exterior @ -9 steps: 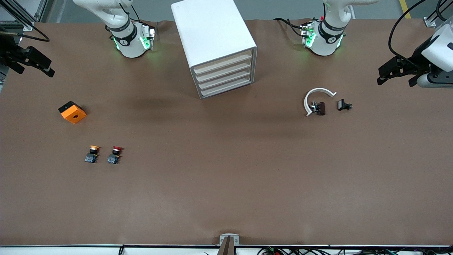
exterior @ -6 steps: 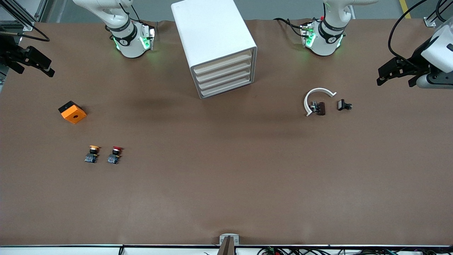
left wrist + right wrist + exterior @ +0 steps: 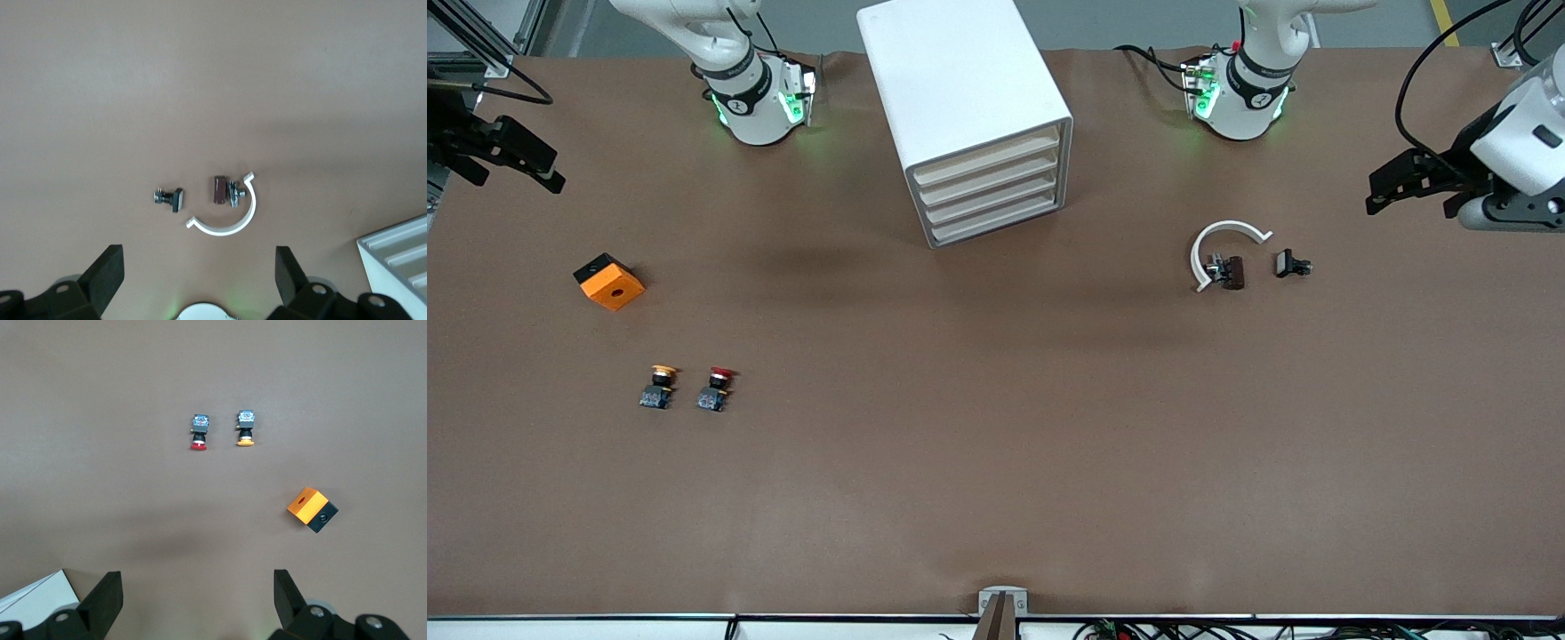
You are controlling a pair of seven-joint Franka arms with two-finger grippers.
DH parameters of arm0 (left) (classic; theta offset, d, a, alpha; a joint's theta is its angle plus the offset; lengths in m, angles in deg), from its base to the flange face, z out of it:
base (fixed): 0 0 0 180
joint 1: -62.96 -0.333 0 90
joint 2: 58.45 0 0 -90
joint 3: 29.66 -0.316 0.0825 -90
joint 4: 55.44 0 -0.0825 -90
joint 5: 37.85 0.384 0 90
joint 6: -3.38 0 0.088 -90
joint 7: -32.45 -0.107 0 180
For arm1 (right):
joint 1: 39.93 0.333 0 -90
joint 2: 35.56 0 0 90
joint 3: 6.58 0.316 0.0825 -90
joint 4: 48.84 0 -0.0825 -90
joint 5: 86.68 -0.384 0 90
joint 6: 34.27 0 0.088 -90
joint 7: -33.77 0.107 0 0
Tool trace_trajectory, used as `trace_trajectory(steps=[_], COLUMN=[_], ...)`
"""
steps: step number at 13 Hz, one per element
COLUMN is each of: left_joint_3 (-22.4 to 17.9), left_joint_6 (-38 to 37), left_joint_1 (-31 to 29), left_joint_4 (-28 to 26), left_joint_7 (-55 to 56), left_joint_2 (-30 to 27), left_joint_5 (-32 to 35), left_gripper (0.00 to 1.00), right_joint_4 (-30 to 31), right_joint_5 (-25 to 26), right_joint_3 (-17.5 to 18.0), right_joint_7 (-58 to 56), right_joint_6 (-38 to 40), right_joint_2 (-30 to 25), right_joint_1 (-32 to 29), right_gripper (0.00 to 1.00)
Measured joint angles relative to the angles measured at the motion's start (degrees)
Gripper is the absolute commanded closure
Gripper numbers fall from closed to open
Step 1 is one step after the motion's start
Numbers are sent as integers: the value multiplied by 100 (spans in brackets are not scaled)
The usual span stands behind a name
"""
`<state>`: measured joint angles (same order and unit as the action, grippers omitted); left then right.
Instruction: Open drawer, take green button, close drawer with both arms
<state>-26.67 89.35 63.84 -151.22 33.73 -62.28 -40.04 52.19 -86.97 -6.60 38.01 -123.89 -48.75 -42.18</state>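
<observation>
Two grippers hang in the air at the two ends of the table (image 3: 996, 462), both with fingers spread apart and nothing between them. The left gripper (image 3: 1392, 187) is up over the left arm's end of the table; in the left wrist view its fingers (image 3: 107, 273) stand wide, and below it lie a white half-ring clip (image 3: 1223, 244), a small brown part (image 3: 1232, 272) touching the clip, and a small black bolt piece (image 3: 1289, 264) just beside them, apart from the clip. The right gripper (image 3: 525, 164) is up over the right arm's end of the table, fingers (image 3: 103, 597) equally wide; below it lie an orange block (image 3: 609, 281), and nearer the front camera a yellow-capped button (image 3: 660, 386) and a red-capped button (image 3: 716, 388), side by side without touching. The cabinet (image 3: 969, 116) stands between the two arm bases, well apart from both grippers, its front turned toward the front camera and only slightly toward the left arm's end. All four drawers are closed; the lower drawer (image 3: 996, 222) sits flush with the others. The green-capped button is not visible in any view, so its position cannot be told
</observation>
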Motion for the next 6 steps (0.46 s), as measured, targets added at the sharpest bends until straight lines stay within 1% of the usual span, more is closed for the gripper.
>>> trace_trajectory(steps=[3, 6], left_joint_3=[35, 310], left_joint_6=[-88, -59], left_joint_1=[64, 233], left_joint_4=[-127, -231], left_joint_7=[-1, 27], left_joint_2=[183, 606], left_joint_5=[0, 0], left_gripper=[0, 0], right_joint_4=[8, 39], right_joint_5=[0, 0], right_joint_3=[-19, -20], right_joint_7=[-58, -68], right_joint_6=[17, 33], right_joint_2=[-1, -5], right_joint_1=[-1, 0], right_gripper=[0, 0])
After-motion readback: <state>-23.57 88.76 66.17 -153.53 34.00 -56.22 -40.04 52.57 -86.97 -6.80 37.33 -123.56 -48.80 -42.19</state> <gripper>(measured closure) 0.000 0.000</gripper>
